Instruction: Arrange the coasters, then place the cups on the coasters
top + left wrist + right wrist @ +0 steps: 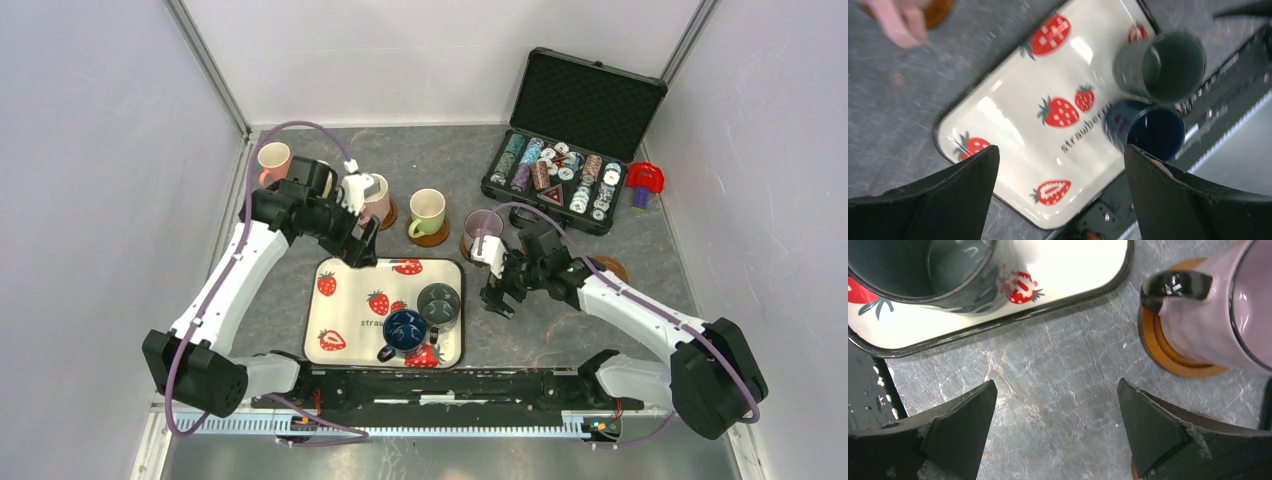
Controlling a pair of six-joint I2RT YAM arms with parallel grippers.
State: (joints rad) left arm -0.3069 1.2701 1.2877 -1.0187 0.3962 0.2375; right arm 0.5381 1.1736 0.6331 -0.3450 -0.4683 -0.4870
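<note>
On the strawberry tray [345, 300] stand a dark grey-green cup [438, 303] and a dark blue cup [405, 330]. Behind the tray, a pale green cup [427, 210] and a mauve cup [483, 227] each sit on a coaster [434, 238]. A pink cup [378, 200], half hidden by my left arm, also rests on one. Another pink cup [272, 160] stands at the back left. My left gripper [360, 250] [1060, 149] hangs open over the tray's far left edge. My right gripper [497, 298] [1056, 384] is open over bare table between the tray [1088, 290] and the mauve cup [1208, 315].
An open black poker-chip case [575, 150] sits at the back right with a red object [645, 180] beside it. One coaster [612, 268] peeks out behind my right arm. Grey walls close in both sides.
</note>
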